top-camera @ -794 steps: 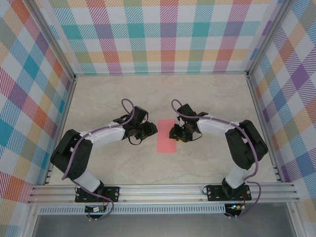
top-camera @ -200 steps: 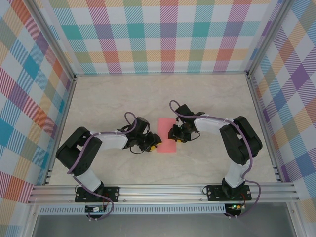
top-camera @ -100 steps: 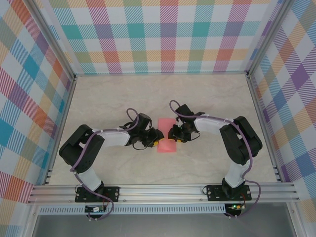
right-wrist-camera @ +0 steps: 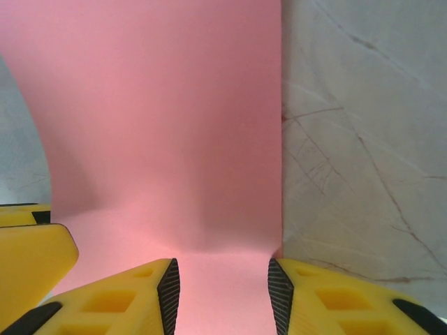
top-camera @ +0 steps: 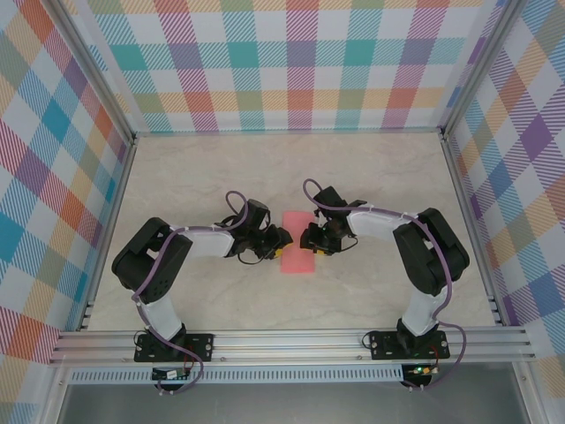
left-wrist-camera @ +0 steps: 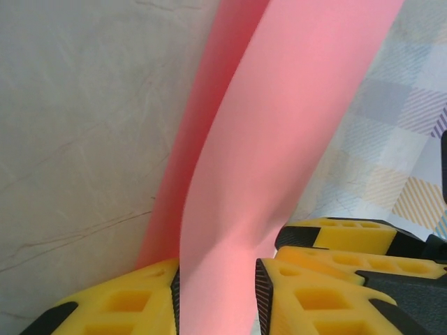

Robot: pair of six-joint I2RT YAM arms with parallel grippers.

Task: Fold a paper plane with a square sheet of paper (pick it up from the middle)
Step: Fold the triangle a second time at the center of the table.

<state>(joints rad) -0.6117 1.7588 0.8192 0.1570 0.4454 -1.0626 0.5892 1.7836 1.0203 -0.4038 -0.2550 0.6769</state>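
Salmon-pink sheet of paper [top-camera: 300, 254] lies mid-table [top-camera: 371, 177], doubled into a narrow rectangle between my grippers. My left gripper [left-wrist-camera: 215, 279] straddles its raised flap [left-wrist-camera: 279, 139], jaws part-open. My right gripper [right-wrist-camera: 223, 279] sits part-open over the flat part. I judge a fold is under way, and next that flap must come over squarely.

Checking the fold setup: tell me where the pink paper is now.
In the top view the square sheet of paper lies mid-table, between the left gripper and right gripper.

arms bent inward, left gripper [top-camera: 277, 248] facing right gripper [top-camera: 306, 238], jaws parted
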